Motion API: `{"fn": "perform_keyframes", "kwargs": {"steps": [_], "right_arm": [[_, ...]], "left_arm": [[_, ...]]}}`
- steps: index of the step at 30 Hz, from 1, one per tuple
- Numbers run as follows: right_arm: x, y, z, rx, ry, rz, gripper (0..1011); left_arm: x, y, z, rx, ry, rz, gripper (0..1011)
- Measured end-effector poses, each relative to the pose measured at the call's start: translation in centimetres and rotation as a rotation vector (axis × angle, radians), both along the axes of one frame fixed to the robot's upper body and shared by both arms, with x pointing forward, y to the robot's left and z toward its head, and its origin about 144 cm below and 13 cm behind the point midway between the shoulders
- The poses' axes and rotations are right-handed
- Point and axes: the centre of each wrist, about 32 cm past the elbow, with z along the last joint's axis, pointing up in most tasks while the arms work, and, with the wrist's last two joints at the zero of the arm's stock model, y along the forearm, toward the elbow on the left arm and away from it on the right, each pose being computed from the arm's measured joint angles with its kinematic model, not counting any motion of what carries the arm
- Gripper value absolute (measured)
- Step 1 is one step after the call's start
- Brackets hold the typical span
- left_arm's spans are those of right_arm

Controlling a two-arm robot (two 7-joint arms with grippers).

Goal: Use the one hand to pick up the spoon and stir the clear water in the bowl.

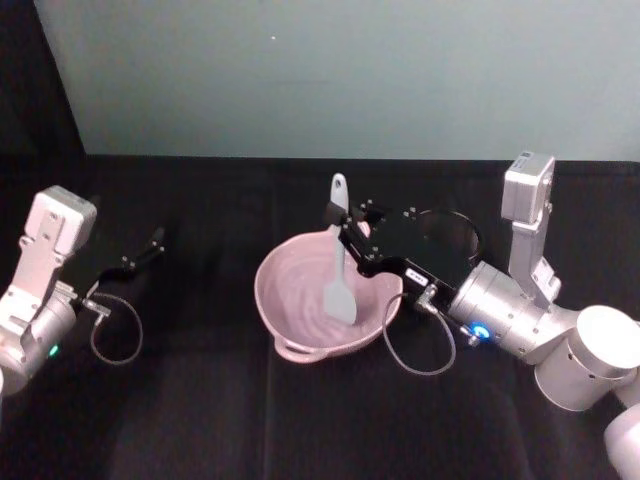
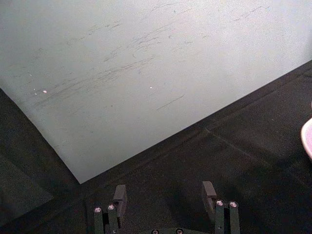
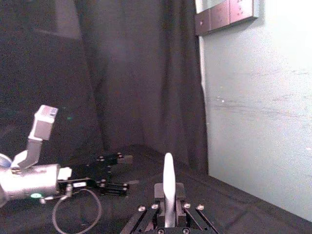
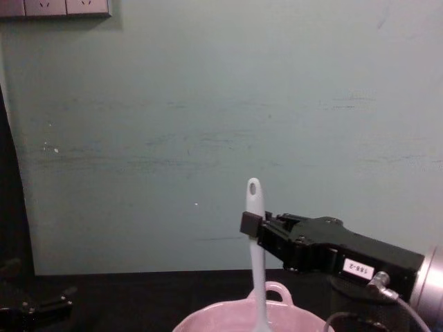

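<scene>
Head view: right hand [image 1: 343, 228] clamped on upper handle of spoon [image 1: 340, 285]. Spoon near upright, holed end poking above hand, paddle head below hand, inside bowl [image 1: 268, 300]. Bowl on black surface [image 1: 200, 420], directly under hand. Left hand [image 1: 143, 255] well off to side, fingers spread, holding nothing.

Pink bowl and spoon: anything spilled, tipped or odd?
Nothing stands out. The wide pale pink bowl sits upright on the black table, no spill around it. The long white plastic spoon stands near upright, head in the bowl, clamped by the right gripper. Left gripper open, parked left.
</scene>
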Motion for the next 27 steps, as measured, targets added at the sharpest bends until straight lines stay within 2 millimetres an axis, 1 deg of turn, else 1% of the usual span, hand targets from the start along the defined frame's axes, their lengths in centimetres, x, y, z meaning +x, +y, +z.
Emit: {"fn": "perform_keyframes", "kwargs": {"steps": [4,9,13,16,20,27], "right_arm": [[-0.1,0.6,0.0,0.005,0.015,0.023,127],[0.3,1.6,0.1,0.002,0.017,0.048,127],[1.0,2.4,0.0,0.005,0.034,0.055,127],[1.9,3.2,0.0,0.015,0.042,0.056,126],[3.0,3.8,-0.2,0.025,0.032,0.040,126],[4.5,4.0,-0.5,0.012,-0.006,-0.017,126]], "left_arm": [[0.0,0.0,0.0,0.000,0.000,0.000,1011],[0.0,0.0,0.0,0.000,0.000,0.000,1011],[0.0,0.0,0.0,0.000,0.000,0.000,1011],[0.0,0.0,0.0,0.000,0.000,0.000,1011],[0.0,0.0,0.0,0.000,0.000,0.000,1011],[0.0,0.0,0.0,0.000,0.000,0.000,1011]]}}
